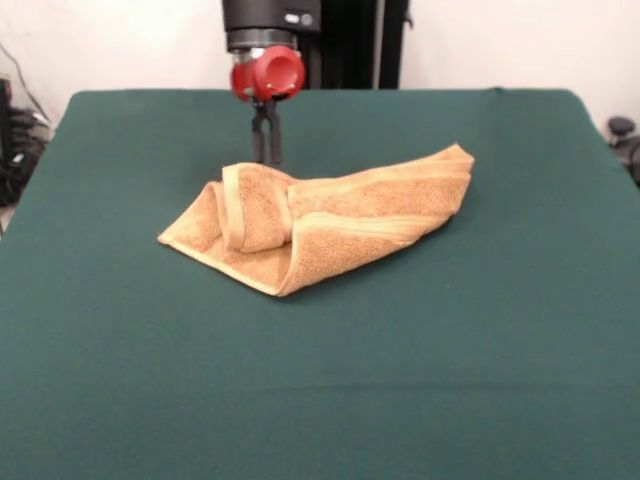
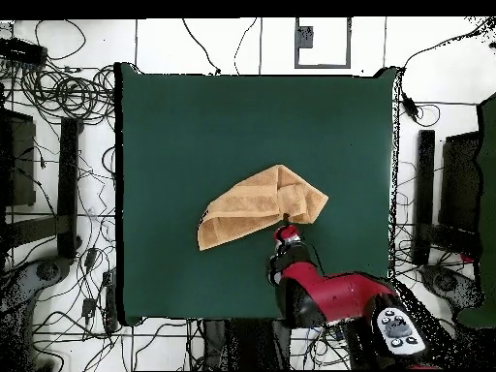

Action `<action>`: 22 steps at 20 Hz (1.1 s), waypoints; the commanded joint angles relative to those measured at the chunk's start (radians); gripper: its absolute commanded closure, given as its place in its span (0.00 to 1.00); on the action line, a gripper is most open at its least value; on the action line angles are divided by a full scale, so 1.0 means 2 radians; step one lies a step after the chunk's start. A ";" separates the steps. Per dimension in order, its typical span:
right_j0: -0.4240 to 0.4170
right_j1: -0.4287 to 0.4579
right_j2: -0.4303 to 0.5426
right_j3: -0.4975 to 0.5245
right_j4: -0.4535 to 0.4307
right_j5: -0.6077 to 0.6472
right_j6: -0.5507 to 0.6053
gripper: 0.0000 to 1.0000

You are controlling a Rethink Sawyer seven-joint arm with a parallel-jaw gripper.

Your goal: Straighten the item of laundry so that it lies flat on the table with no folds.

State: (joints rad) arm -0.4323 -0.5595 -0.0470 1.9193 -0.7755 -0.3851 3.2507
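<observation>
A dark green cloth covers the wide table (image 1: 500,380), which stands against a pale wall with cables (image 2: 68,92) strewn over the white floor around it. Near the table's middle lies the tan-orange towel (image 1: 330,225), folded over itself with one end rolled inward, so its underside and any label are hidden. Just behind it hangs the gripper (image 1: 266,150), fingers pressed nearly together on nothing; the arm above is cut off.

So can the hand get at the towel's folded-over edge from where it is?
Probably yes: the hand hangs at the crumpled towel's robot-side edge, beside the rolled fold, and nothing else on the green table stands in the way.
</observation>
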 commanded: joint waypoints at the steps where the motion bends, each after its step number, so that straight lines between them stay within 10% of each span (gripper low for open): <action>1: 0.040 0.048 -0.057 -0.060 0.043 -0.022 -0.064 0.00; 22: 0.090 0.117 -0.113 -0.088 0.112 -0.120 -0.052 0.00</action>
State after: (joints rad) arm -0.3029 -0.3699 -0.2830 1.8082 -0.6193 -0.5811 3.2507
